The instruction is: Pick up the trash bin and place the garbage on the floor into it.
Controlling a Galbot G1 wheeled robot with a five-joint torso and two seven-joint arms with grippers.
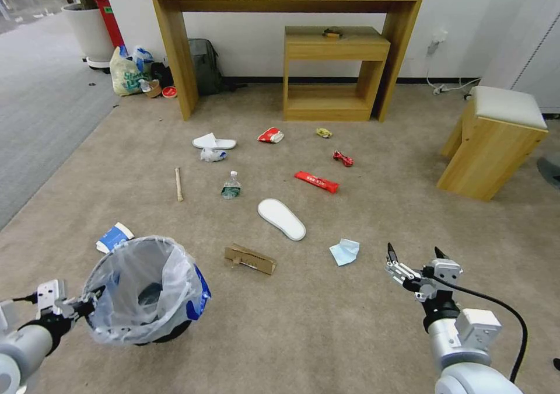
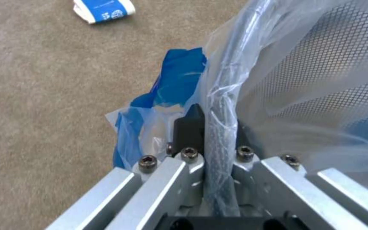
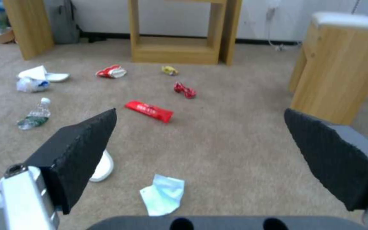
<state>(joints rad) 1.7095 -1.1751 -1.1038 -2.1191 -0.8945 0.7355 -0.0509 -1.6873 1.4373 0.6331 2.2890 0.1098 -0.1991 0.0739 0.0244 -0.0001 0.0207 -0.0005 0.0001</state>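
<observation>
Black bin: trash bin (image 1: 143,292) at 8 o'clock, over beige floor (image 1: 361,324).
Left gripper (image 1: 87,306): clamped on bin rim, arm reaching in from 8 o'clock.
Right gripper (image 1: 415,255): spread apart, 4 o'clock, aimed forward.
Garbage: blue tissue (image 3: 163,193) just ahead of right gripper; white slipper (image 1: 282,219), red wrapper (image 1: 316,181) near centre.

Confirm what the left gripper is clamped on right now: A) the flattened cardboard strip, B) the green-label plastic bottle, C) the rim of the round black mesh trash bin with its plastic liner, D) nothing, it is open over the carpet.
C: the left gripper is shut on the liner-covered rim of the round black mesh trash bin, one finger either side of the rim in the left wrist view.
</observation>
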